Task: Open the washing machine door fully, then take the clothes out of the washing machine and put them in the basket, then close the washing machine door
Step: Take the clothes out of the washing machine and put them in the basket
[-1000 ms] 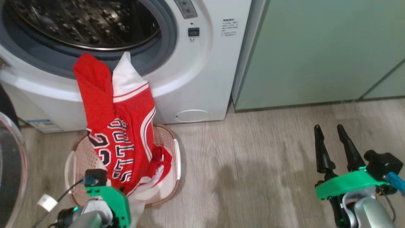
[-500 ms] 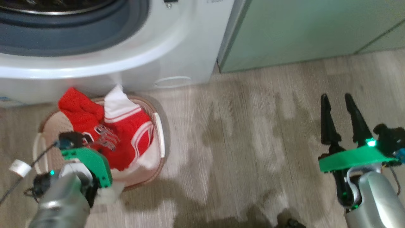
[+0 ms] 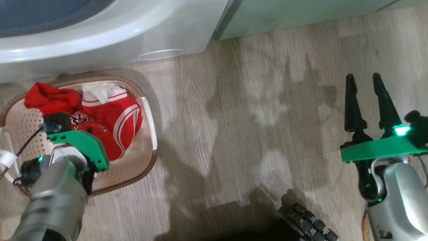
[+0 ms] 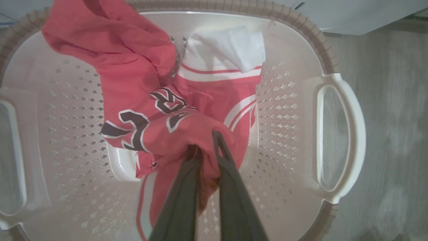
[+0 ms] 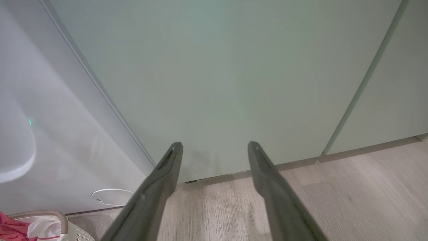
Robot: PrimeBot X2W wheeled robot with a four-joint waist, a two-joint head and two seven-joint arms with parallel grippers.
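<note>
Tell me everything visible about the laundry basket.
The cream perforated plastic basket is rectangular with rounded corners, a brown woven-look rim and white side handles. It stands upright on the wood-look floor before the white washing machine. A crumpled red jersey with white trim lies inside, pinched by the left end effector reaching in.

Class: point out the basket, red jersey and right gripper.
basket [image 4: 357, 134], left wrist view, white side handle.
red jersey [image 4: 133, 73], left wrist view, plain red cloth.
right gripper [image 5: 215, 144], right wrist view, between its fingertips.
</note>
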